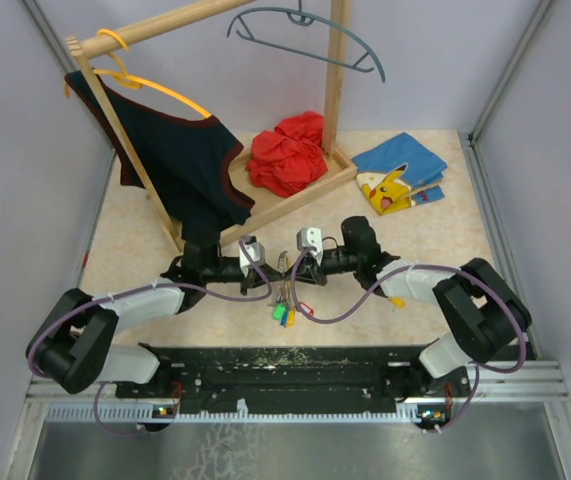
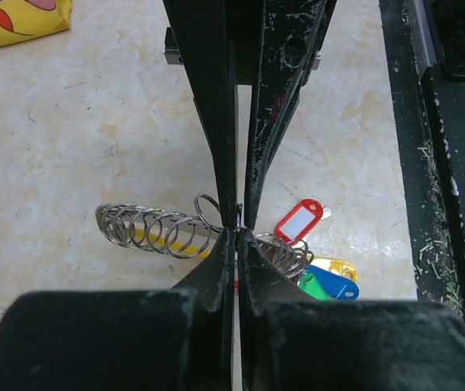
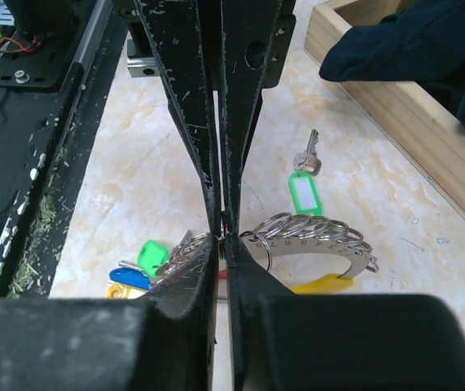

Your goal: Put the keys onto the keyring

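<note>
Both grippers meet tip to tip at the table's middle, over the keyring. The keyring is a curved silvery bar threaded with several split rings and ending in a yellow piece. My left gripper is shut on a thin ring of it. My right gripper is shut on the same thin metal from the opposite side. Keys lie on the table nearby, with red, blue, green and yellow tags. One green-tagged key lies loose beyond the ring.
A wooden rack stands behind, with a dark top on an orange hanger, a teal hanger and a red cloth. A blue and yellow Pikachu cloth lies at back right. The black base rail runs along the near edge.
</note>
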{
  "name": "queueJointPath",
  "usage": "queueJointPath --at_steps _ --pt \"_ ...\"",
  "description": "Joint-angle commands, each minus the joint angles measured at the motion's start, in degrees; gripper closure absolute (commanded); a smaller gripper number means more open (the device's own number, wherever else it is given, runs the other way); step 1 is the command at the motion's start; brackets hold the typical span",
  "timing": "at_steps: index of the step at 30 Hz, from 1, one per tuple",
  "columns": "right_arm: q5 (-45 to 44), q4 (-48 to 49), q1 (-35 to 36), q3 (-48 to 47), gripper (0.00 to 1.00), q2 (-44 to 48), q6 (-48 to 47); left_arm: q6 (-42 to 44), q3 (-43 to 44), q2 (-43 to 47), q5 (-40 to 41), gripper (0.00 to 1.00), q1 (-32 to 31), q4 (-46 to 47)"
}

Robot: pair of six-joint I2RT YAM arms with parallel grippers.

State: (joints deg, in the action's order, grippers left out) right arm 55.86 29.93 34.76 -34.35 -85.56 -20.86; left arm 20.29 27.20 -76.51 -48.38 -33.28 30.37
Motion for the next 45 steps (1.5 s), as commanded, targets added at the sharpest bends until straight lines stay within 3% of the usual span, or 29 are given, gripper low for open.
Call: queueJointPath --at_steps 1,2,6,11,15,22,28,33,40,45 --pt "2.7 -0.9 0.7 -3.3 0.96 -0.6 -1.9 -0.4 1.6 0.1 -2.1 0.99 -0.5 2.1" --pt "2.7 -1.3 0.7 -3.4 1.00 -0.7 -2.1 -0.5 1.5 0.1 -2.0 0.99 -0.5 2.2" --pt "1.9 -1.4 0.7 -3.0 1.00 -0.2 -2.2 -1.1 0.7 1.3 -0.2 0.98 -0.6 2.8" --pt "0.3 -1.2 0.4 -1.6 1.00 2.4 -2.2 -5.1 -2.5 4.3 6.4 0.73 -0.6 5.4" --pt "0.0 0.0 -0.4 -0.1 1.00 4.5 -2.0 -11.5 -6.3 6.5 12.9 0.62 -0.6 9.9" --pt "-1.9 8.7 -0.7 4.1 1.00 7.1 1.2 -23.2 -9.6 9.2 23.8 0.42 -0.5 8.3" --pt "-1.7 18.2 -0.8 8.1 1.00 6.9 2.9 -27.3 -9.1 11.2 33.9 0.38 -0.4 -0.3" --pt "2.0 20.7 -0.9 10.2 1.00 7.9 -3.7 -30.0 -7.5 11.5 39.8 0.38 -0.4 -6.1" --pt "5.1 8.9 -0.9 7.0 1.00 8.1 -14.7 -31.3 -3.3 7.3 43.7 0.38 -0.2 -13.7" --pt "2.8 13.9 -0.9 9.6 1.00 8.6 -16.5 -31.5 -0.3 4.5 46.2 0.38 -0.1 -17.6"
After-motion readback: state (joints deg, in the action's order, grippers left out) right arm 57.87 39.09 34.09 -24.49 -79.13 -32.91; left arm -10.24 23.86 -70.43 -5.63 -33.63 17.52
